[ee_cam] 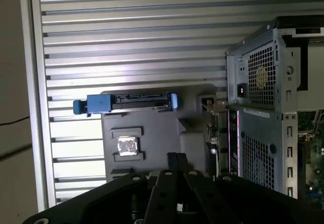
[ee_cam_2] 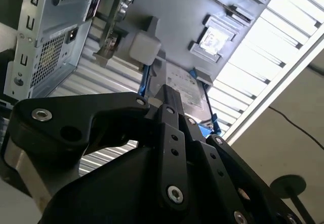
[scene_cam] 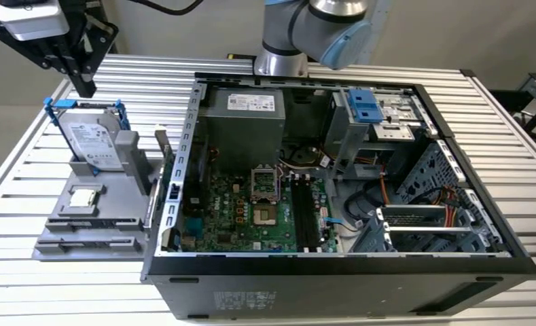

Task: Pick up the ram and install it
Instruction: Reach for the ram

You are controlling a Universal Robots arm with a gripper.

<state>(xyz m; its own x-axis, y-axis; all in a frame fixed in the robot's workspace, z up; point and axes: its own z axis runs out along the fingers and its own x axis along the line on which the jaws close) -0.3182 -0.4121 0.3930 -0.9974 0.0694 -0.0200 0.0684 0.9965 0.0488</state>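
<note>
Hovering gripper (scene_cam: 87,87) at upper left of the exterior view, fingers together with nothing between them.
Just below its tip, the hard drive (scene_cam: 94,139) stands upright in the grey fixture (scene_cam: 86,234). The ram (scene_cam: 164,148) is in the long narrow slots at the fixture's front, at lower left of the exterior view and apart from the gripper.

Black end effector (scene_cam: 85,87), green motherboard (scene_cam: 231,219) — blue-framed silver hard drive (scene_cam: 92,140)
</note>
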